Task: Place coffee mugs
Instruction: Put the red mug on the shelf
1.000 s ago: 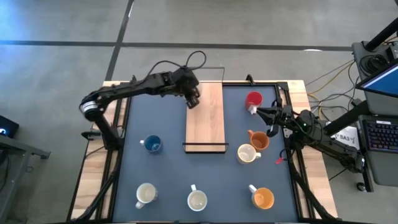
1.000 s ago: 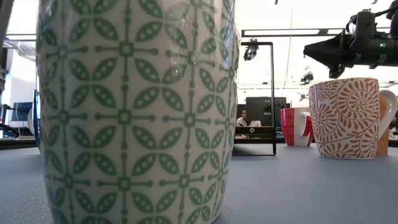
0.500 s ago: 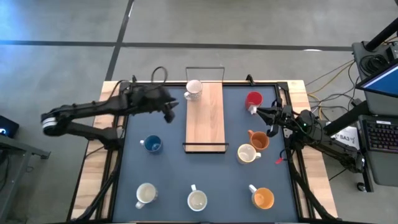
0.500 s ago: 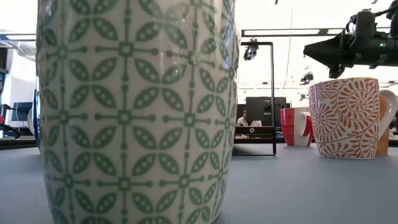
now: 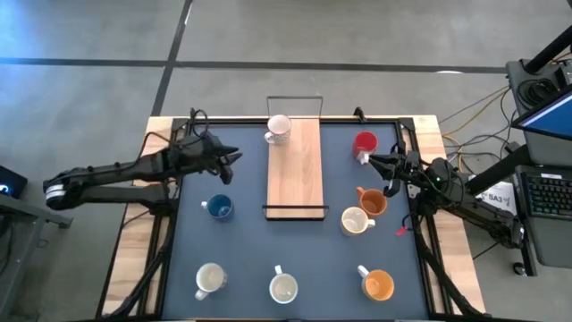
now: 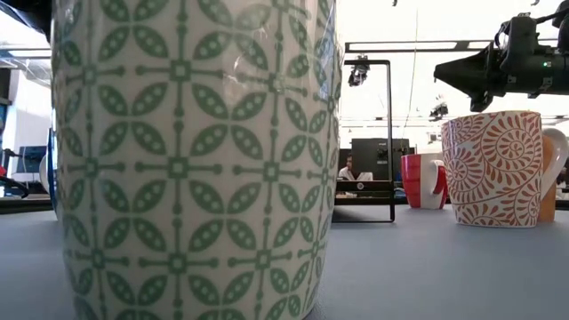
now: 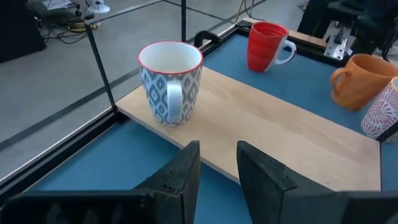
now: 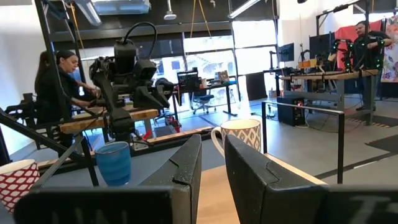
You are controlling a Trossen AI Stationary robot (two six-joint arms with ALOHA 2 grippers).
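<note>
A white mug with a blue pattern and a red rim (image 5: 278, 128) (image 7: 170, 81) stands upright on the far end of the light-wood tray (image 5: 295, 174). My left gripper (image 5: 230, 158) (image 7: 218, 163) is open. It hovers level off the tray's left side, pointing at that mug and apart from it. My right gripper (image 5: 372, 160) (image 8: 213, 155), open by a narrow gap, waits beside the red mug (image 5: 364, 142). The other mugs stand on the blue mat: blue (image 5: 218, 207), orange (image 5: 372, 202), red-patterned white (image 5: 356, 220), white (image 5: 209, 280), green-patterned (image 5: 283, 288) and orange (image 5: 379, 285).
Thin wire frames stand at the tray's far end (image 5: 295, 98) and near end (image 5: 293, 213). The green-patterned mug (image 6: 191, 160) fills most of the low view. Cables lie off the table's far right corner. People work at benches in the room behind (image 8: 59, 81).
My left gripper has drawn back from over the tray's far end toward the table's left edge. The patterned mug it covered now stands free on the tray. My right arm has kept still.
</note>
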